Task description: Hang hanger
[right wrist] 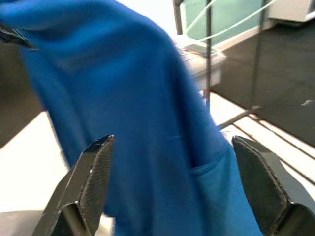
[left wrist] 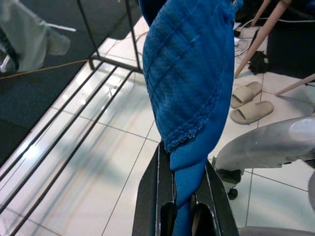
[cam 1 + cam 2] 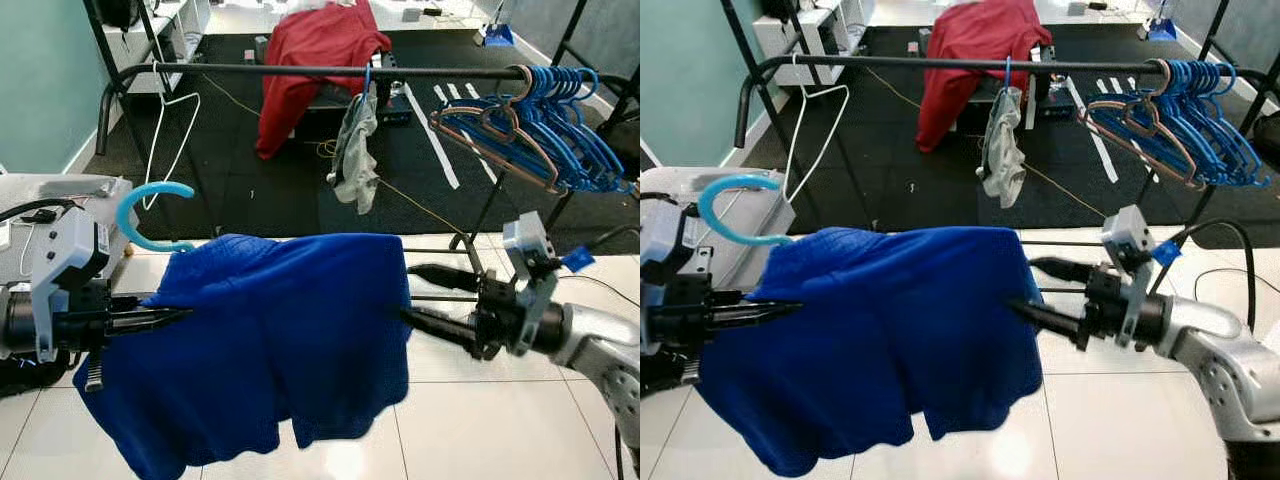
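Left eye view: black clothes rail [image 3: 300,70] spans the frame over dark floor mat, white tile nearer the robot. Blue garment [image 3: 270,340] is the biggest thing up front, draped on a light-blue hanger [image 3: 140,215] whose hook sticks up at the garment's left shoulder; hanger is below and in front of the rail, not on it. Red cloth [image 3: 315,60] heaped on something behind the rail. Bunch of blue hangers [image 3: 550,130] hangs at the rail's right end, grey garment [image 3: 355,150] near the middle, white wire hanger [image 3: 170,130] near the left end. Left gripper [image 2: 183,206] is clenched on the garment's left edge, fabric pinched between the fingers. Right gripper [image 1: 172,196] is spread wide, blue fabric between the fingers, right edge of the garment; contact unclear.
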You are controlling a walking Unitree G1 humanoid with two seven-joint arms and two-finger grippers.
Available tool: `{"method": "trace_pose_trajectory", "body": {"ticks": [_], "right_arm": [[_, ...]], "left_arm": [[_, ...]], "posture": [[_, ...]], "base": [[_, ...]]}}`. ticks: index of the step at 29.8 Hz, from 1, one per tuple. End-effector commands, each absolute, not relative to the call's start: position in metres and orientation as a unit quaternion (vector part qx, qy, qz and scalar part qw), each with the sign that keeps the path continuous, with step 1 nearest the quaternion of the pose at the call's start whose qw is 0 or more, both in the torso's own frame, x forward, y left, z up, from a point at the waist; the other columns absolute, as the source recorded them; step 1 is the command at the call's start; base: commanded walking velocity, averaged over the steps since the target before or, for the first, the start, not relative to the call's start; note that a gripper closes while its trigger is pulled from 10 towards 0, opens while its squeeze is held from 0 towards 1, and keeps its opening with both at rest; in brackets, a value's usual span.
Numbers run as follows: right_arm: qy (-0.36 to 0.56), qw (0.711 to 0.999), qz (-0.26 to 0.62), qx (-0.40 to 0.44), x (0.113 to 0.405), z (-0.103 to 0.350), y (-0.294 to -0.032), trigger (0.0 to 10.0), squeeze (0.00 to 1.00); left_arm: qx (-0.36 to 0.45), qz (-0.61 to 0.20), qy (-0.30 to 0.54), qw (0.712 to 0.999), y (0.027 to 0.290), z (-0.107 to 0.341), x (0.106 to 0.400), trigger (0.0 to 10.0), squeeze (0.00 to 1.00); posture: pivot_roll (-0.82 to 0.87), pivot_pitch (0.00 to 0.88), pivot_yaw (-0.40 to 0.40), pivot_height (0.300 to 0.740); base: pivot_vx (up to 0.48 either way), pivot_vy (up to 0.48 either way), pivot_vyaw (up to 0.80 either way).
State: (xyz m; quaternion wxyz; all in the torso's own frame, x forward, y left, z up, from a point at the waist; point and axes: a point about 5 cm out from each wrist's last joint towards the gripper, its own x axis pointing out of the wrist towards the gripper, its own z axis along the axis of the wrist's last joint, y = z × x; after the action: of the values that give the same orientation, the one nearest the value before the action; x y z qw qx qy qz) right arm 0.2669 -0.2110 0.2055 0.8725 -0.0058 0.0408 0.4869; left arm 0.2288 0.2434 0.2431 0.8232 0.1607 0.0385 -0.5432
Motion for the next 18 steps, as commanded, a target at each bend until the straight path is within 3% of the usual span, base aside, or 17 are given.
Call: {"method": "trace_pose_trajectory", "body": {"ticks": [1,11,12,13,18], "right_arm": [[0.023,0.874,0.485,-0.011,0.268,0.21,-0.211,10.0,0.0],[0.026,0.865,0.5,-0.005,0.264,0.208,-0.205,10.0,0.0],[0.029,0.86,0.51,0.0,0.263,0.207,-0.203,4.7,0.0],[0.036,0.853,0.521,0.005,0.26,0.206,-0.201,0.0,0.0],[0.039,0.846,0.532,0.006,0.259,0.205,-0.201,0.0,0.0]], "left_arm": [[0.165,-0.564,0.035,0.809,0.239,0.25,0.224,10.0,0.0],[0.167,-0.567,0.037,0.806,0.238,0.25,0.222,10.0,0.0],[0.167,-0.568,0.037,0.805,0.238,0.25,0.222,10.0,0.0],[0.167,-0.568,0.036,0.805,0.237,0.251,0.222,10.0,0.0],[0.168,-0.566,0.035,0.806,0.237,0.251,0.223,10.0,0.0]], "posture": [[-0.07,0.084,0.022,0.74],[-0.07,0.083,0.022,0.74],[-0.07,0.084,0.022,0.74],[-0.07,0.085,0.025,0.74],[-0.07,0.085,0.023,0.74]], "base": [[0.0,0.0,0.0],[0.0,0.0,0.0],[0.0,0.0,0.0],[0.0,0.0,0.0],[0.0,0.0,0.0]]}}
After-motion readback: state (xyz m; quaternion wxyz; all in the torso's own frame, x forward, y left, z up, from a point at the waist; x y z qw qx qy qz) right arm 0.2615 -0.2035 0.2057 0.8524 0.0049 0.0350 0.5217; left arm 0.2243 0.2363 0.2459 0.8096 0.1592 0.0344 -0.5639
